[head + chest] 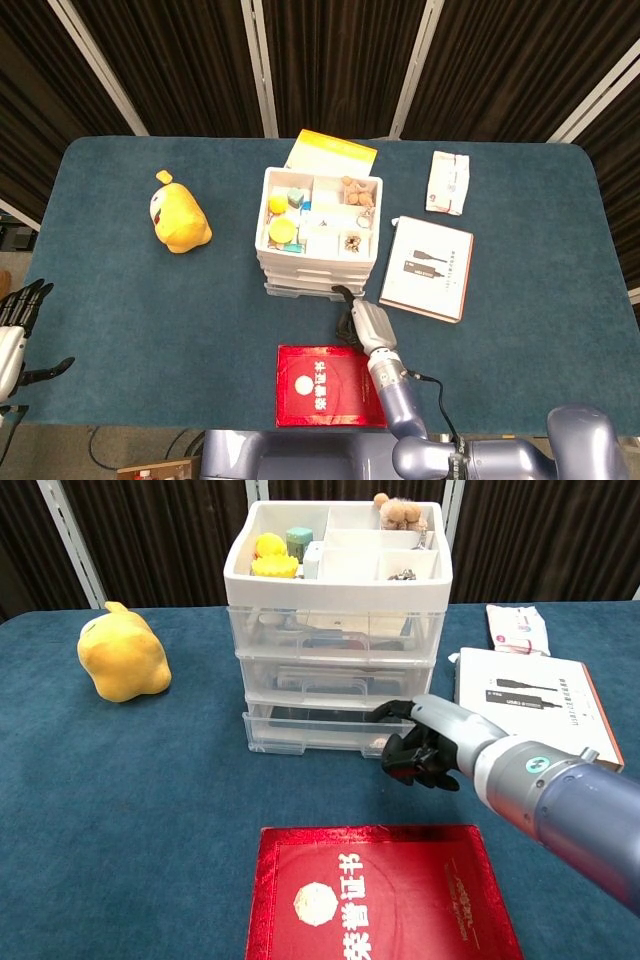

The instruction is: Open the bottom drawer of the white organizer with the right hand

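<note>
right hand [425, 745] at the bottom drawer [320, 732] front of the white organizer [338, 630], mid-table; fingers curled, grip on drawer can't be confirmed. Suggest hooking fingertips under the lip, then pulling straight back, low, so the stack doesn't slide

Yellow plush toy [179, 214]: placed toward the table's [120, 300] left edge.
Red certificate book [326, 385]: laid flat at the near edge.
White manual [428, 267]: laid flat, right of centre.
Tissue pack [448, 183]: positioned near the far edge.
Yellow booklet [334, 154]: seen at the far edge.
</note>
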Action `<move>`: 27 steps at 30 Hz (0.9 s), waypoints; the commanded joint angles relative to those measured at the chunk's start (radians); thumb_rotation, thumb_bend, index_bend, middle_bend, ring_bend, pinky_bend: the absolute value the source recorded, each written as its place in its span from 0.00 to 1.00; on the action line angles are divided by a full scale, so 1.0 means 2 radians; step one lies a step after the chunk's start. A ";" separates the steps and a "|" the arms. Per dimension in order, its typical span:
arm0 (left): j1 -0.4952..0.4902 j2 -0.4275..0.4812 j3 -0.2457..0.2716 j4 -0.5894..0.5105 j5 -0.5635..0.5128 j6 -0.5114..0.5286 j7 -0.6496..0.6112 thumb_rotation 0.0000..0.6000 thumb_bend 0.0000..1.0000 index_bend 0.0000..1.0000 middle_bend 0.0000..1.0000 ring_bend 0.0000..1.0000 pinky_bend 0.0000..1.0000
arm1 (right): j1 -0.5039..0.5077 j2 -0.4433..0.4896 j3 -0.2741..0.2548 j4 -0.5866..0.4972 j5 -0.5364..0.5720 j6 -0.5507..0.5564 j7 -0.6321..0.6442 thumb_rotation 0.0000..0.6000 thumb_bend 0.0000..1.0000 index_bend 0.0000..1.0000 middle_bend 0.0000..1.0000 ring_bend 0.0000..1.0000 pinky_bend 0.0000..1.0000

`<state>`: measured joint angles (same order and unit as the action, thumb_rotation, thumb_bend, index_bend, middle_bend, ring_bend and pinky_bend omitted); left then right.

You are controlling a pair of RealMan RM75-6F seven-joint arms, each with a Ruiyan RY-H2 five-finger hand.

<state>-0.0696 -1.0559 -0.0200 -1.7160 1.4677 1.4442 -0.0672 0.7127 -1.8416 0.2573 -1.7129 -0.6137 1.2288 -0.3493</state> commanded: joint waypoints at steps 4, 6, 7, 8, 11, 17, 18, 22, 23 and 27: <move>0.000 0.000 0.000 0.000 -0.001 -0.001 -0.001 1.00 0.04 0.00 0.00 0.00 0.00 | -0.002 0.002 -0.003 -0.001 0.003 0.001 -0.022 1.00 0.86 0.36 0.85 0.84 0.90; 0.000 0.001 0.000 -0.001 -0.001 -0.001 0.000 1.00 0.05 0.00 0.00 0.00 0.00 | -0.004 0.002 -0.006 -0.007 0.001 0.005 -0.029 1.00 0.87 0.37 0.85 0.85 0.90; 0.000 0.000 -0.001 -0.001 -0.001 -0.001 0.000 1.00 0.04 0.00 0.00 0.00 0.00 | -0.005 0.004 -0.008 -0.013 0.002 0.008 -0.034 1.00 0.87 0.37 0.85 0.85 0.90; 0.000 0.000 -0.001 -0.001 -0.001 0.000 0.000 1.00 0.04 0.00 0.00 0.00 0.00 | -0.006 0.006 -0.010 -0.020 0.002 0.011 -0.040 1.00 0.87 0.37 0.85 0.85 0.90; 0.000 0.000 -0.001 0.000 -0.001 0.000 0.000 1.00 0.05 0.00 0.00 0.00 0.00 | -0.010 0.012 -0.016 -0.043 0.001 0.020 -0.053 1.00 0.87 0.37 0.85 0.85 0.90; 0.000 0.000 -0.002 0.000 0.000 0.002 -0.002 1.00 0.04 0.00 0.00 0.00 0.00 | -0.021 0.031 -0.036 -0.087 0.017 0.027 -0.080 1.00 0.87 0.37 0.85 0.85 0.90; 0.000 0.001 -0.002 0.000 0.000 0.002 -0.003 1.00 0.04 0.00 0.00 0.00 0.00 | -0.022 0.035 -0.038 -0.092 0.018 0.028 -0.083 1.00 0.87 0.37 0.85 0.85 0.90; 0.000 0.000 -0.001 0.000 0.002 0.003 -0.001 1.00 0.04 0.00 0.00 0.00 0.00 | -0.026 0.047 -0.044 -0.106 0.012 0.026 -0.087 1.00 0.75 0.17 0.84 0.84 0.90; 0.000 0.000 -0.001 0.000 0.002 0.003 -0.001 1.00 0.04 0.00 0.00 0.00 0.00 | -0.027 0.050 -0.046 -0.108 0.008 0.026 -0.088 1.00 0.68 0.08 0.84 0.83 0.90; 0.001 -0.001 -0.001 0.001 0.001 0.003 0.001 1.00 0.04 0.00 0.00 0.00 0.00 | -0.030 0.063 -0.048 -0.117 -0.004 0.026 -0.090 1.00 0.55 0.00 0.83 0.82 0.89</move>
<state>-0.0683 -1.0572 -0.0223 -1.7149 1.4701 1.4507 -0.0644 0.6560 -1.7208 0.1637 -1.9422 -0.6145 1.2790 -0.5276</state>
